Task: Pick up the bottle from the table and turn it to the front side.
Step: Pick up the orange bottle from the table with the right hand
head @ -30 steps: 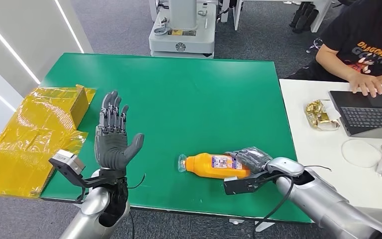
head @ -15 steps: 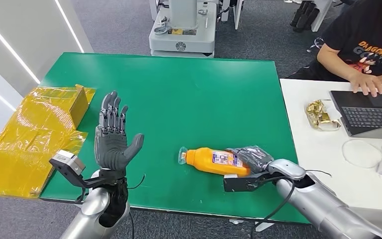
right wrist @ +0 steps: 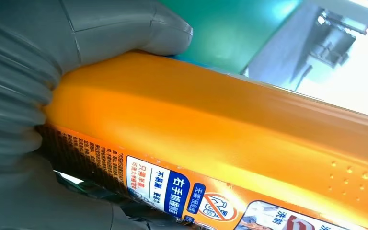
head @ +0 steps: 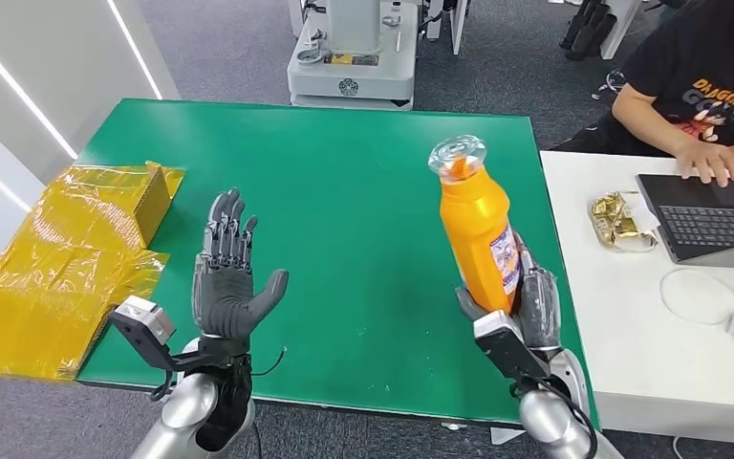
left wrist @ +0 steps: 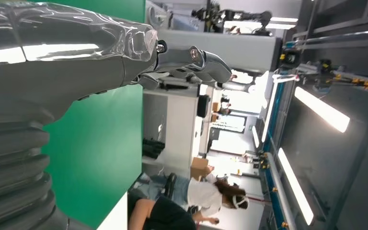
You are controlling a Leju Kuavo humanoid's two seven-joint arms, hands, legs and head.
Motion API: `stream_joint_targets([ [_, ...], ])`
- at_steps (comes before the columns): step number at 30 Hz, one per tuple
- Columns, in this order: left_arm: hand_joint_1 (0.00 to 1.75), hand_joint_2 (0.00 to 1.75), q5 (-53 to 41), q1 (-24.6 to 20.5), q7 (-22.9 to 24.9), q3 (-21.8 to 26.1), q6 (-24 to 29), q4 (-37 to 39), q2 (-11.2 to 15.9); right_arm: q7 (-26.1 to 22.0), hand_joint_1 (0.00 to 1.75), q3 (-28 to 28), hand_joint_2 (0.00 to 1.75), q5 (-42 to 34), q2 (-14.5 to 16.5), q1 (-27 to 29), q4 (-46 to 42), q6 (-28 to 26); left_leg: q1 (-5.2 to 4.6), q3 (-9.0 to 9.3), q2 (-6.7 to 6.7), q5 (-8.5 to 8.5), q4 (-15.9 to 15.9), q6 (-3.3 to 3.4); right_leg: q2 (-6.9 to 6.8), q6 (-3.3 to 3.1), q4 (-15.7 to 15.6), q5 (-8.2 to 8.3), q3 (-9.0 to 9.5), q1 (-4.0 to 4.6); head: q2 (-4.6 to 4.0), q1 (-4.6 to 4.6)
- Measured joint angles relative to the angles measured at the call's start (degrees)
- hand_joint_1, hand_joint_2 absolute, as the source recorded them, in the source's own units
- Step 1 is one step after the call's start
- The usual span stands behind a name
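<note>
right hand [head: 521, 311] grips the orange bottle [head: 478, 229] around its lower body, holding it upright above the right side of the green worktop [head: 344, 182], clear cap up. grip sits low on the body, probably so the label stays readable and the neck is free. right wrist view: grey thumb [right wrist: 124, 28] wrapped over the orange side, dark fingers under the printed label [right wrist: 172, 189], so the hold looks firm. in the head view the label wraps round toward the bottle's right side, plain orange facing the camera (judgement: front not yet turned to the robot, some rotation to go).

left hand [head: 229, 277] raised over the near left part of the worktop, palm forward, fingers apart and straight, holding nothing; likely waiting to support or receive the bottle for the turn. well apart from the bottle.

rest: crumpled yellow wrapping [head: 67, 258] hanging off the worktop's left edge, grey machine base [head: 349, 67] behind the far edge, person [head: 698, 86] at a white desk [head: 650, 325] on the right with a laptop [head: 707, 220].

risk: tall bottle held low could tip during rotation.
</note>
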Motion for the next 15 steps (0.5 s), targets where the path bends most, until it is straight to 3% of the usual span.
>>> stream_joint_targets([
  [6, 0.00, 1.75, -0.15, -0.04, 0.98, -0.10, -2.43, 0.01, -0.74, 1.01, 1.75, -2.13, 1.75, 3.52, 1.92, 4.50, -6.07, 0.18, 0.00, 0.01, 0.07, -0.02, 0.00, 0.01, 0.06, 0.00, -0.01, 0.00, -0.03, 0.00, 0.00, 0.00],
  [15, 0.00, 1.75, 5.68, -2.21, 3.37, -1.49, -11.45, 0.39, -0.75, 2.92, 1.75, -2.28, 1.75, 7.30, 2.53, 3.13, -7.46, 7.88, -0.01, 0.01, 0.11, 0.00, 0.01, 0.02, 0.08, 0.00, -0.01, 0.01, -0.02, -0.01, 0.00, 0.01],
])
